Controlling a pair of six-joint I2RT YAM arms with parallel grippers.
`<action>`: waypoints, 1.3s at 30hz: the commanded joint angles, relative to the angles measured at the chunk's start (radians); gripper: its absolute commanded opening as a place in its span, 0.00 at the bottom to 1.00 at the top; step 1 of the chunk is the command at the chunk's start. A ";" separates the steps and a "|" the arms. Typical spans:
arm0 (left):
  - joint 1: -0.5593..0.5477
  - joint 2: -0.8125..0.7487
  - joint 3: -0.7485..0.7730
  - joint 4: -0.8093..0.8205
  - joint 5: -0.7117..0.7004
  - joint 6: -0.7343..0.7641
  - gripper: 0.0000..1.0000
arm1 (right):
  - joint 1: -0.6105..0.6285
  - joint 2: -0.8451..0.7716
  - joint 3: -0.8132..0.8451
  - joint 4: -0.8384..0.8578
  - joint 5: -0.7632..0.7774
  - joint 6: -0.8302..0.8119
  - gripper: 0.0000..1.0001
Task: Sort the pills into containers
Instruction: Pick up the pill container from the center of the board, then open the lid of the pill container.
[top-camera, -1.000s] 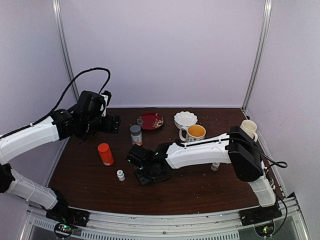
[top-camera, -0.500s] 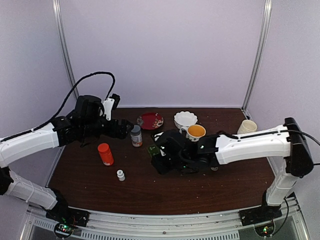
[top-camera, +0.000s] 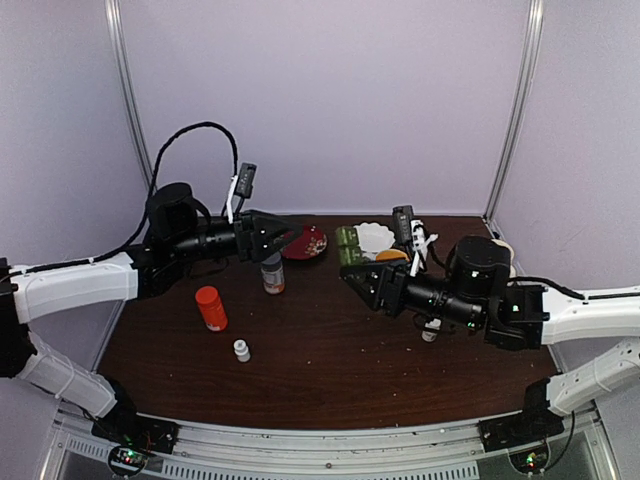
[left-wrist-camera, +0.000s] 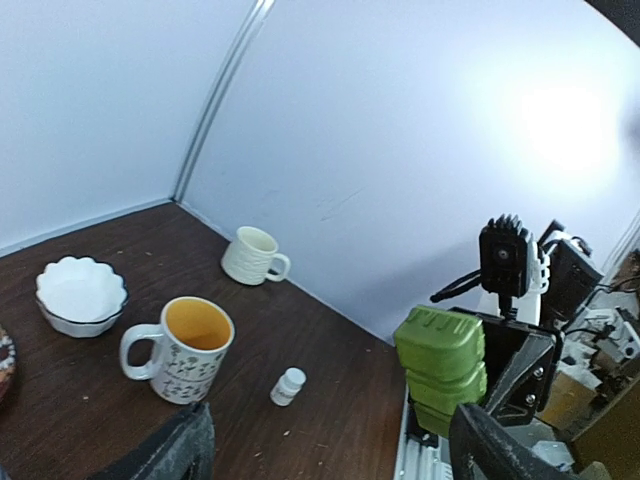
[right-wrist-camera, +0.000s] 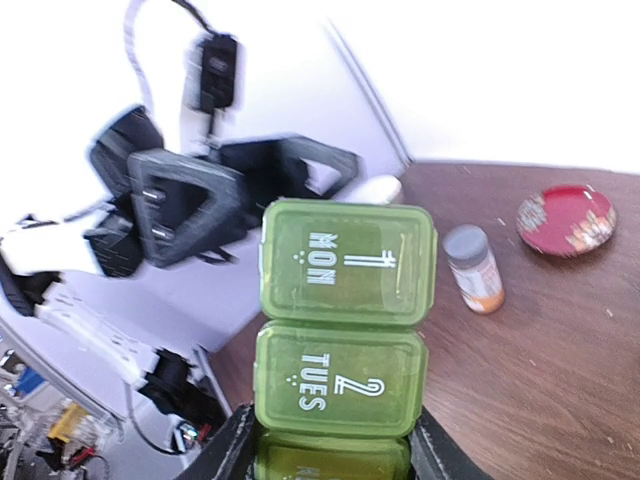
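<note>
right gripper (top-camera: 354, 268): clamped on the green pill box (right-wrist-camera: 345, 300), lifted off the table (top-camera: 330, 370) | left gripper (top-camera: 290, 234): jaws wide apart, holding nothing

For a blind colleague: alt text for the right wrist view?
The right gripper holds a green pill box, its MON and TUES lids shut; beyond are the open left gripper, a grey-capped bottle and a red plate.

Bright even light; glare whitens the wall (left-wrist-camera: 560, 130) in the left wrist view.
</note>
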 joint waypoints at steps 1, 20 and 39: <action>-0.026 0.068 -0.001 0.324 0.160 -0.182 0.84 | -0.001 -0.036 -0.023 0.166 -0.082 -0.018 0.45; -0.081 0.148 0.015 0.471 0.234 -0.250 0.76 | -0.003 0.068 -0.011 0.339 -0.207 0.016 0.44; -0.081 0.206 0.012 0.584 0.288 -0.325 0.59 | -0.011 0.113 -0.025 0.420 -0.229 0.054 0.43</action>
